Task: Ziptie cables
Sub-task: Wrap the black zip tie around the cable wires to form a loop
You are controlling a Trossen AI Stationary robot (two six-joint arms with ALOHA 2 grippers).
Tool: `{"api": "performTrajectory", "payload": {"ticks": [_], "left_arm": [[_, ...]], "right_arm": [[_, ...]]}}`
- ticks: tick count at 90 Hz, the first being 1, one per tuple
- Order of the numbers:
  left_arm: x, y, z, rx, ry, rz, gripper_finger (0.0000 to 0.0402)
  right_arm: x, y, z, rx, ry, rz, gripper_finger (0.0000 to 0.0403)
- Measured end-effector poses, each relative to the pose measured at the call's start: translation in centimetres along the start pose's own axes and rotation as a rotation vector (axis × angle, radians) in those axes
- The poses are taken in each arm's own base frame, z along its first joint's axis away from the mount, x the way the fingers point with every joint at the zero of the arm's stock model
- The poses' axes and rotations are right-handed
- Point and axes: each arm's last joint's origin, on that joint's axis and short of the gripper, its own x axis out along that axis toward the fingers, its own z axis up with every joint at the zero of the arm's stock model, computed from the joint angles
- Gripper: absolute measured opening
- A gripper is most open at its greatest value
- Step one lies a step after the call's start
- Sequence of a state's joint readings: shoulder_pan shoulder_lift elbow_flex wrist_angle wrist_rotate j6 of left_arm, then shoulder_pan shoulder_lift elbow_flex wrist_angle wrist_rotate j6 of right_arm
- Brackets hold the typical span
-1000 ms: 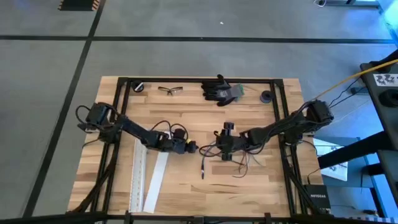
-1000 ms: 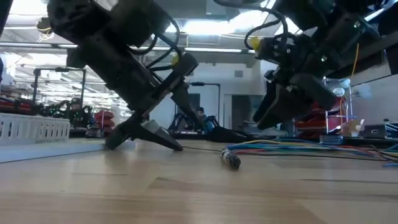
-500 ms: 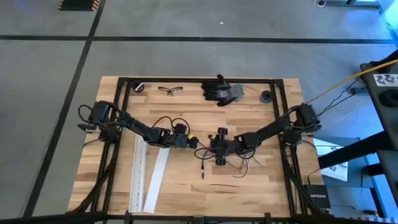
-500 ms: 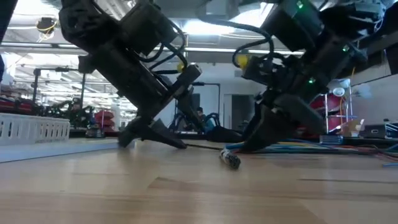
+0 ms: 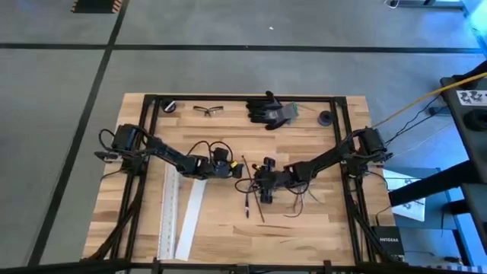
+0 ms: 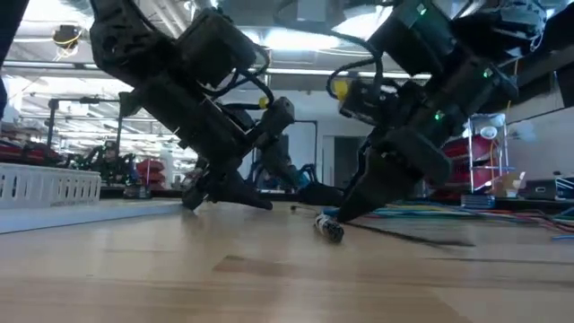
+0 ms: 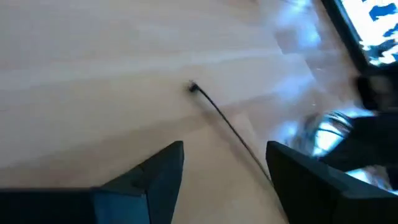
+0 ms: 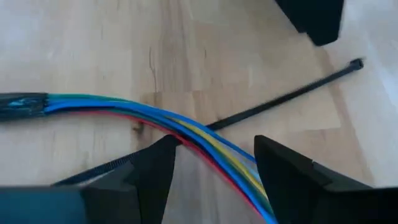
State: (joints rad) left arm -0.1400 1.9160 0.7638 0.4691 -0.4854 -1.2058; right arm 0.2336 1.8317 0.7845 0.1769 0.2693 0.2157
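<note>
The cables (image 8: 180, 124), a bundle of blue, yellow, red and green wires with a dark taped end (image 8: 22, 104), lie on the wooden table at its middle (image 5: 293, 199). A black ziptie (image 8: 280, 99) lies flat beneath them and crosses them. Its head (image 7: 193, 87) points toward the far edge, and its tail (image 5: 259, 211) toward the near edge. My right gripper (image 8: 214, 146) is open, low over the crossing, with one finger on either side of the cables. My left gripper (image 7: 227, 168) is open just left of it, its fingers on either side of the ziptie's head end.
Two white channel strips (image 5: 179, 217) lie near the left front. At the far edge are a black and grey glove (image 5: 270, 111), safety glasses (image 5: 208, 110) and a small dark roll (image 5: 326, 117). The black frame rails (image 5: 346, 137) border the work area.
My right gripper has moved toward the table's left and come down over the cables near their taped end. My left gripper has moved a little toward the far edge. The ziptie now lies stretched out under the cables.
</note>
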Motion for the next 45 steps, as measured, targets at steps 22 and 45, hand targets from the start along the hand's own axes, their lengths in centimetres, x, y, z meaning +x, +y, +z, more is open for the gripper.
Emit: {"api": "performTrajectory", "payload": {"ticks": [22, 45], "left_arm": [[0.5, -0.7, 0.0, 0.019, -0.007, -0.038, 0.0214], [2.3, -1.1, 0.2, 0.063, -0.022, -0.027, 0.0214]], "right_arm": [[0.0, 0.0, 0.2, -0.006, -0.015, -0.005, 0.0207], [0.0, 0.0, 0.2, 0.022, -0.017, -0.004, 0.0207]]}}
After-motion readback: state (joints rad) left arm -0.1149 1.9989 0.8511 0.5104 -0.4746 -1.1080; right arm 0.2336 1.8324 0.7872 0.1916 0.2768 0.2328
